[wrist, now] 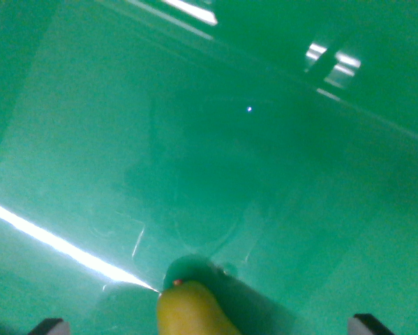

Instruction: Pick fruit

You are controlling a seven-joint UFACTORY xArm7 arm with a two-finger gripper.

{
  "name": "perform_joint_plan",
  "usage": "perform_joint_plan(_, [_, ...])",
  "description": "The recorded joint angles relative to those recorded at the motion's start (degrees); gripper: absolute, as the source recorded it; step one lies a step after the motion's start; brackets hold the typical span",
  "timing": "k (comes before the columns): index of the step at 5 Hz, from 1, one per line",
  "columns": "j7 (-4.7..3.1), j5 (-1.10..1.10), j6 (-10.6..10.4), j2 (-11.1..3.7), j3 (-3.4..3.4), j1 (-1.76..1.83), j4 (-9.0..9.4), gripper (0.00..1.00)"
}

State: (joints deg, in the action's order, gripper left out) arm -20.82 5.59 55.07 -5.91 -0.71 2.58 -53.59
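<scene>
Looked down on a glossy green surface streaked with bright reflections. Saw a yellow fruit at the bottom edge, its rounded end tipped with a small red spot, cut off by the frame. Made out 2 dark fingertips of the gripper in the bottom corners, set wide apart, 1 on either side of the fruit and touching nothing visible. Could not tell whether the fruit rested on the surface.
</scene>
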Motion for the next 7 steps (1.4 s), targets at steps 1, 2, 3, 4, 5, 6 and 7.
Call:
perform_joint_plan(1, [-1.60,0.13,-2.46,-0.26,-0.40,-0.17,2.48,0.00])
perform_joint_plan(2, [-1.60,0.13,-2.46,-0.26,-0.40,-0.17,2.48,0.00])
perform_joint_plan(3, [-3.01,0.25,-4.63,-0.49,-0.75,-0.31,4.67,0.00])
perform_joint_plan(4, [-3.01,0.25,-4.63,-0.49,-0.75,-0.31,4.67,0.00])
perform_joint_plan(5, [-4.39,0.36,-6.76,-0.72,-1.09,-0.46,6.82,0.00])
perform_joint_plan(6, [-4.39,0.36,-6.76,-0.72,-1.09,-0.46,6.82,0.00])
perform_joint_plan(7, [-5.63,0.46,-8.66,-0.92,-1.40,-0.59,8.74,0.00])
